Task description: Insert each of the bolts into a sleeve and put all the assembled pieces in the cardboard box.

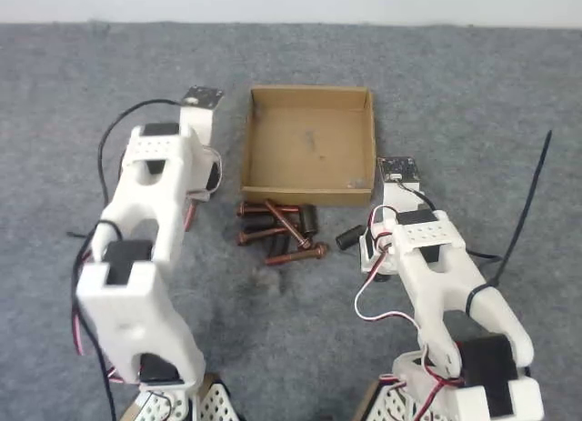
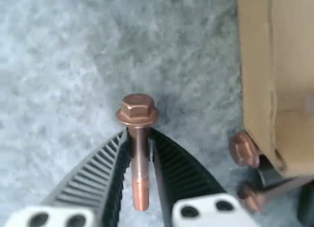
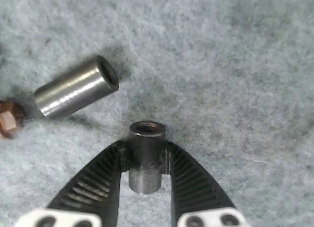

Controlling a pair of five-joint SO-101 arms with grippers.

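A copper-coloured hex bolt is clamped by its shank in the left gripper, at 9 o'clock of the cardboard box. A dark sleeve is pinched in the right gripper, at 5 o'clock of the box. Loose bolts are heaped at 6 o'clock, just beside its wall; a second sleeve is seen lying near the right gripper.

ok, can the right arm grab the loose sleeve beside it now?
Probably not yet: its jaws are shut on another sleeve. The loose sleeve lies bare on the carpet, nothing over it.
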